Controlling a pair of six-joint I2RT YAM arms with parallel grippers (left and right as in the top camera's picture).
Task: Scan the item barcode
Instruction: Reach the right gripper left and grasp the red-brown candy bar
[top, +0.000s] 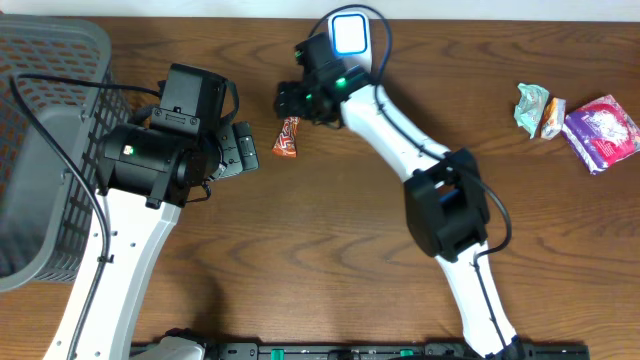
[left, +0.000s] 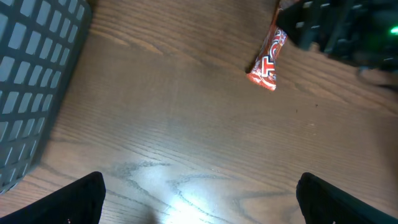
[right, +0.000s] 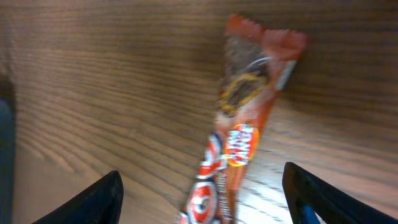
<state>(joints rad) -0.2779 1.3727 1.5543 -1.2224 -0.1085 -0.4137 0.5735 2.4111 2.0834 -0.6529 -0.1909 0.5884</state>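
Note:
The item is a slim red-and-orange snack bar (top: 288, 138) lying flat on the wooden table. In the right wrist view the bar (right: 239, 134) runs lengthwise between my right gripper's (right: 202, 186) fingers, which stand wide apart and do not touch it. From overhead, my right gripper (top: 292, 103) hovers just above the bar's far end. My left gripper (top: 240, 150) is open to the left of the bar with bare wood between its fingers (left: 81, 199); the bar (left: 268, 59) shows ahead of it. A white device with a lit pale-blue face (top: 348, 35) sits at the back.
A grey slatted basket (top: 50, 60) fills the left edge, and its wall shows in the left wrist view (left: 31, 74). At the far right lie a green-and-orange packet (top: 532, 108) and a purple packet (top: 603, 132).

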